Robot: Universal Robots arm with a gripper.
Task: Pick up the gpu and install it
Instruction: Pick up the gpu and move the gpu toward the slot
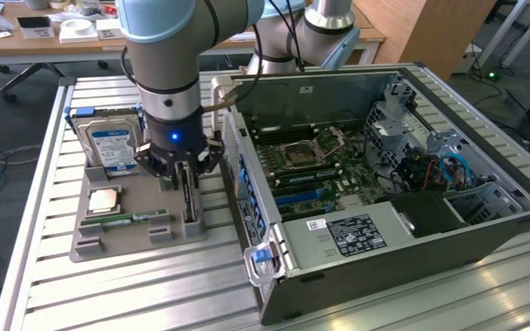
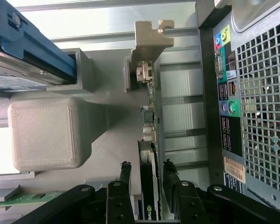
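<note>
We are straddling the gpu [image 2: 150, 133] with our unclenched gripper [image 2: 147, 169], judging this thin upright card light, stiff and fragile, best pinched across its flat faces.

We see the arm [image 1: 165, 48] reaching in from above, its last grey link nearly upright under a pale blue joint cap. More of its links stand behind, towards the exterior view's right. The wrist [image 1: 174, 117] points straight down, and a small blue light glows on the black collar beneath it. The gripper [image 1: 187, 181] hangs below, fingers downward. In the wrist view we find the two dark fingers [image 2: 125, 173] parallel and standing apart, with black linkage bars spread behind them.
</note>
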